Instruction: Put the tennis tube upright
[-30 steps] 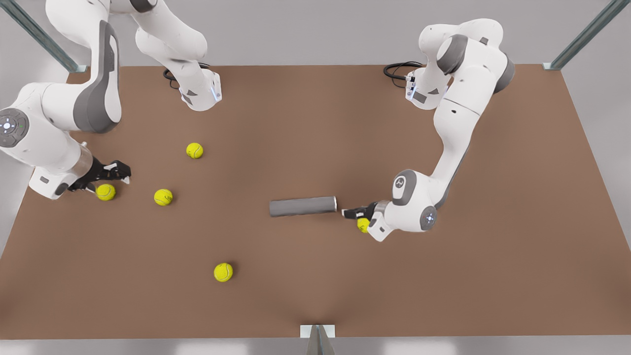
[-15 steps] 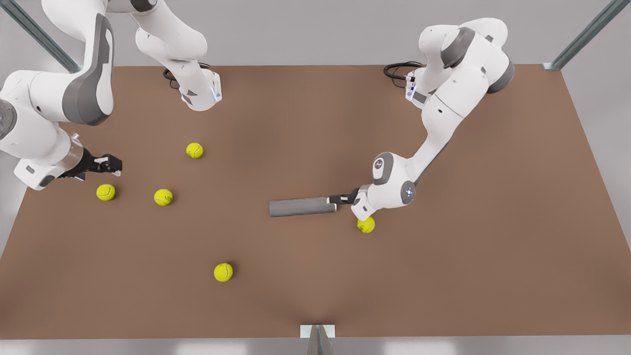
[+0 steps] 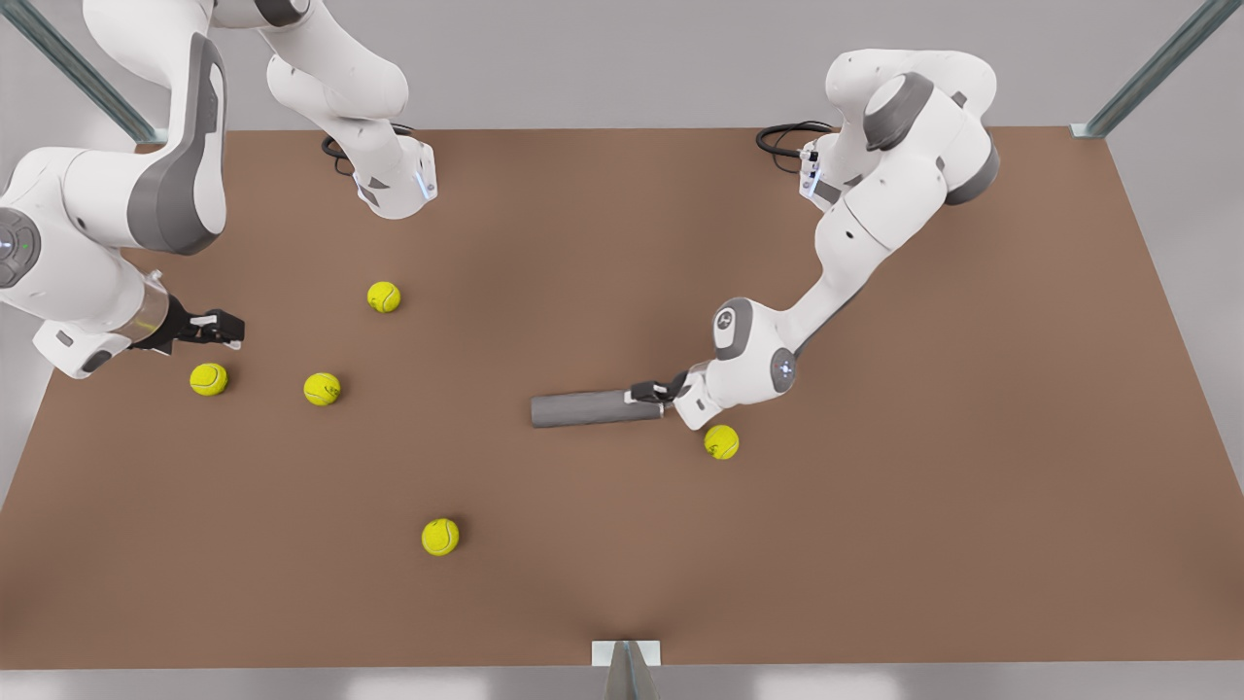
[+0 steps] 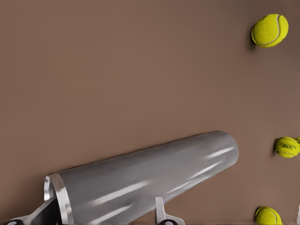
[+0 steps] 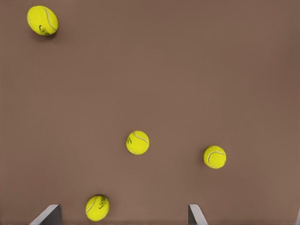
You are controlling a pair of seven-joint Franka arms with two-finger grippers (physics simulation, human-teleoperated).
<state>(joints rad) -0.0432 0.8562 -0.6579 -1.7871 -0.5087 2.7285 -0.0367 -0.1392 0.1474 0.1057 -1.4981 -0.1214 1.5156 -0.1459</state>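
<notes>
- the tennis tube (image 3: 595,408) lies flat on its side on the brown counter (image 3: 972,486), near the middle, its lighter rim at the end toward the front view's right.
- it looks like a hollow, stiff, light cylinder with a smooth shiny wall — likely to roll or slide if nudged, and easy to tip once one end is raised.
- best hold, i judge, is across the wall near the rimmed end, so that end can be swung up over the far one.
- the left hand (image 3: 649,393) sits at that rimmed end; in the left wrist view its fingers (image 4: 161,213) are spread to either side of the tube (image 4: 145,183), not visibly pressing it.
- the right hand (image 3: 219,326) waits at the front view's left, fingers (image 5: 197,214) spread over a tennis ball (image 3: 208,378).
- compared with a second ago, the left hand has moved off the ball (image 3: 721,441) and up over the tube's end; the right hand has lifted away from its ball. the tube has not shifted.
</notes>
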